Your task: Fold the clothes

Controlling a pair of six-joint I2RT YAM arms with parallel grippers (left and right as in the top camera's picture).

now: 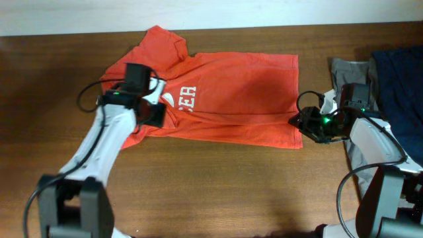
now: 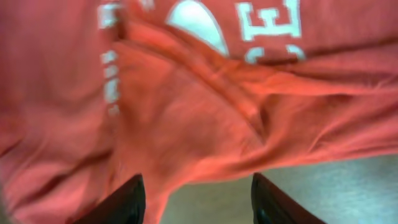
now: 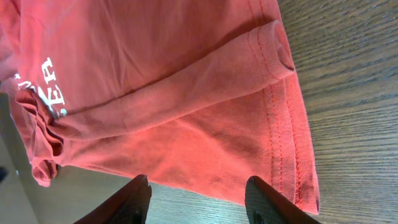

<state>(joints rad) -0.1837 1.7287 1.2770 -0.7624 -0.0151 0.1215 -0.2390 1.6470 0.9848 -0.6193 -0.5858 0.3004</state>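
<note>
Orange-red T-shirt [image 1: 244, 99] lies spread across the table [image 1: 218, 192], nearer its far edge, with the collar end left and the hem right. Left gripper [image 1: 156, 111] is over the shirt's left end, beside the white print [image 1: 187, 98]. Overhead hides its tips. The left wrist view shows both fingers [image 2: 127, 202] spread apart with nothing between them, above the shirt's rumpled near edge with bare wood beside it. Right gripper [image 1: 299, 122] is at the shirt's right near corner by the hem, jaws apart and empty. Only the right wrist view shows the double-stitched hem; a rolled fold runs along the shirt. Only overhead shows a grey cloth [image 1: 347, 69] and a dark blue cloth [image 1: 400, 73] at the table's far right corner, apart from the shirt.
</note>
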